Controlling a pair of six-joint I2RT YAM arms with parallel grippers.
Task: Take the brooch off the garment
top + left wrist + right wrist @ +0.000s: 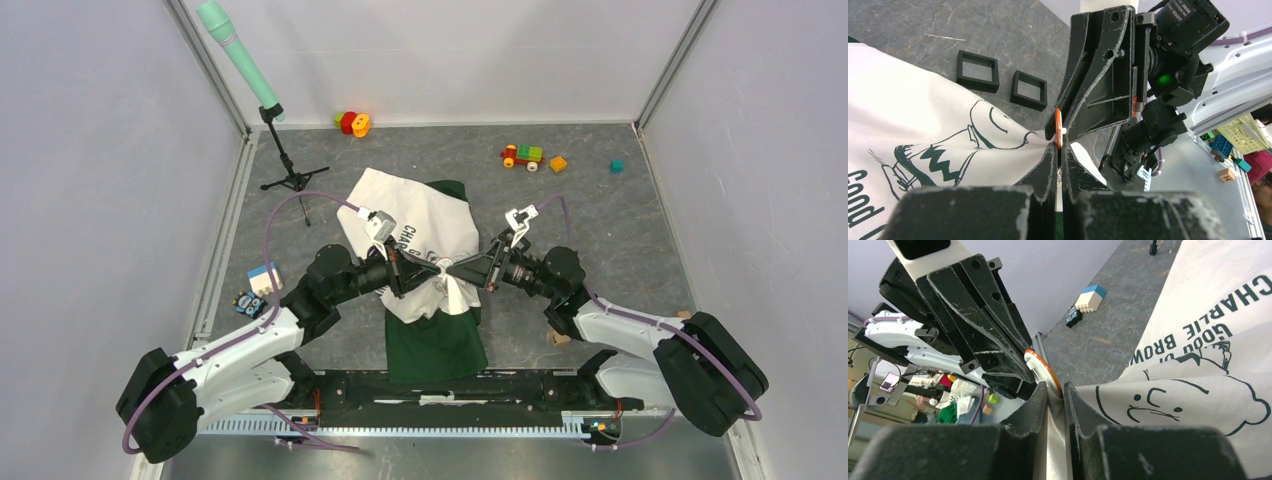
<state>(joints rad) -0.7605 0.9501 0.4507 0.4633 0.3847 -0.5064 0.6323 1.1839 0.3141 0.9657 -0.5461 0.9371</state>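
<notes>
the shirt (415,225) lies crumpled in the middle of the table (610,240). it is white with black "good ol' charlie brown" lettering and cartoon faces, and dark green cloth shows at its far and near ends. the brooch (1044,371), a small round disc with an orange rim, sits on a raised fold of the white cloth where both arms meet. the right claw (1054,390) is clenched on the brooch's edge, and the left claw (1058,157) is clenched on its edge too.
</notes>
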